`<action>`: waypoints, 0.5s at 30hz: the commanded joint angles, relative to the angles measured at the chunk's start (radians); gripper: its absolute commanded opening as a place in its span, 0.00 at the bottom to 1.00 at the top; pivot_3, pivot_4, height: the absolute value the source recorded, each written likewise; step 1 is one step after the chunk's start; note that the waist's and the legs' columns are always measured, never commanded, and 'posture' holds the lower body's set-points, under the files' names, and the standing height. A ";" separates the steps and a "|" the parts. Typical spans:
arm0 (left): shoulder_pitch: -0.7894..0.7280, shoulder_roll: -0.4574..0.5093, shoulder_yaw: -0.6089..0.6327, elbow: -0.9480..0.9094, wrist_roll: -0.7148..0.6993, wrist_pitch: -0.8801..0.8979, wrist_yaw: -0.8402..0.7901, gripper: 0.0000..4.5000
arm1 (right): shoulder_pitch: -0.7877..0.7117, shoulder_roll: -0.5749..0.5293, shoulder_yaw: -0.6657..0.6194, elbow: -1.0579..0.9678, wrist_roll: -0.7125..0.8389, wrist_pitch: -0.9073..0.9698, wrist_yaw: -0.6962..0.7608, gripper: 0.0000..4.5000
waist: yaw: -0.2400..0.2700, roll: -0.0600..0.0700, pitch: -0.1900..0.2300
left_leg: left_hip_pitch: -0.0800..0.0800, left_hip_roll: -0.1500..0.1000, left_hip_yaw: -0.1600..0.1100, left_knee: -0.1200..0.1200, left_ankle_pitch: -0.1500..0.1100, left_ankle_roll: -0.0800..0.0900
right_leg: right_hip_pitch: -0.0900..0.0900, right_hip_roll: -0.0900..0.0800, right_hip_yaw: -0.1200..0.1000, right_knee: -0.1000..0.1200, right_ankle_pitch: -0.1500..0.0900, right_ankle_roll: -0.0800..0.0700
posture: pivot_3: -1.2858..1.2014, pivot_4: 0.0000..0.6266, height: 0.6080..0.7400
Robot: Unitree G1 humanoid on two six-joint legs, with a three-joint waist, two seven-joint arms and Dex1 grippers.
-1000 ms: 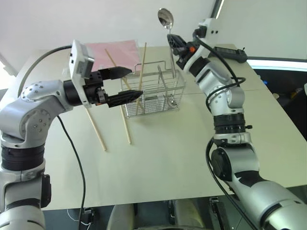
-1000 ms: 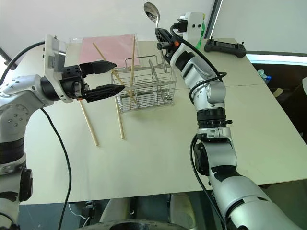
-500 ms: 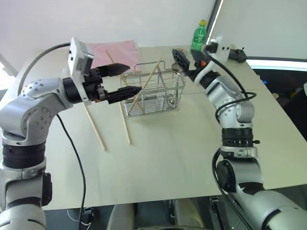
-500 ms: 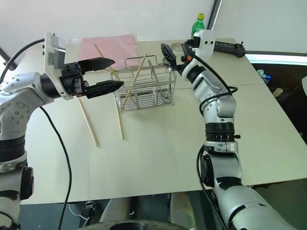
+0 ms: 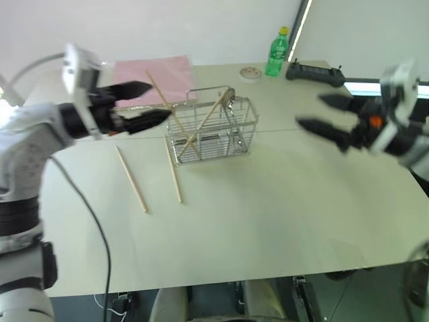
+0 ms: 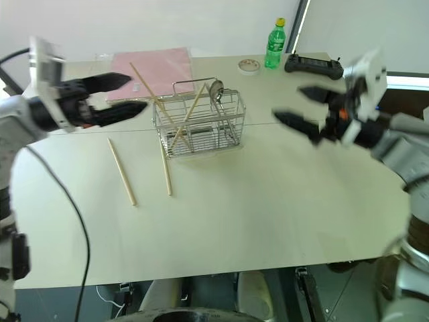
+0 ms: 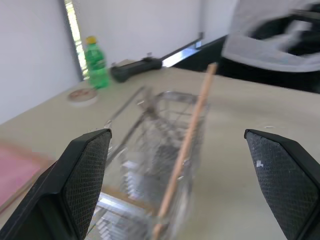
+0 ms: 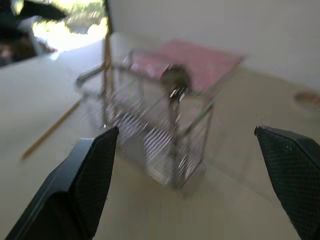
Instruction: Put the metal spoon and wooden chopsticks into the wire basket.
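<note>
Standing Empty-Handed on Both Sides of the Basket

Standing near the far middle of the pale table (image 5: pixel 268 215), the wire basket (image 5: pixel 213 131) holds the metal spoon (image 6: pixel 216 90), whose bowl pokes up above the rim at the basket's right end. Two wooden chopsticks (image 5: pixel 208 121) lean crossed inside the basket, their upper ends sticking out past the rim. Two more chopsticks (image 5: pixel 131 179) lie flat on the table in front of and to the left of the basket, apart from each other, the nearer one just by the basket's front left corner.

The left gripper (image 5: pixel 144 104) hovers just left of the basket well above rim height, its two black fingers spread wide with nothing between them. The right gripper (image 5: pixel 325 115) hangs well to the right of the basket, over open tabletop, also spread wide and empty. In the wrist views the basket sits framed between each pair of fingers, with clear air on either side.

A pink sheet (image 5: pixel 151 72) lies behind the basket towards the table's far left. A green bottle (image 5: pixel 275 52), a small round lid (image 5: pixel 250 73) and a black controller (image 5: pixel 315 72) sit along the far right edge. Apart from the two flat chopsticks, the near half of the table and the stretch right of the basket are bare surface.
</note>
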 commanded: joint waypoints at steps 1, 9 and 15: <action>0.038 0.053 0.067 0.003 0.038 0.065 0.096 1.00 | 0.139 -0.042 -0.125 -0.175 0.146 0.063 0.045 0.99 | 0.002 0.000 0.000 | 0.000 0.000 0.000 0.000 0.000 0.000 | 0.000 0.000 0.000 -0.001 -0.001 -0.002 | 0.52 0.24 0.86; -0.062 -0.123 0.105 0.119 0.210 0.401 0.657 1.00 | 0.322 0.047 -0.162 -0.297 0.269 0.052 -0.171 0.99 | 0.019 -0.005 -0.002 | 0.002 0.000 0.000 0.006 0.002 -0.005 | 0.006 -0.002 0.000 -0.003 -0.002 -0.002 | 0.52 0.24 0.86; -0.176 -0.351 0.193 0.161 0.327 0.585 0.932 1.00 | 0.333 0.078 -0.100 -0.336 0.310 0.018 -0.287 0.99 | 0.032 -0.009 -0.003 | -0.002 -0.002 -0.002 0.005 0.003 -0.005 | 0.004 -0.002 0.000 -0.002 0.000 -0.002 | 0.52 0.24 0.86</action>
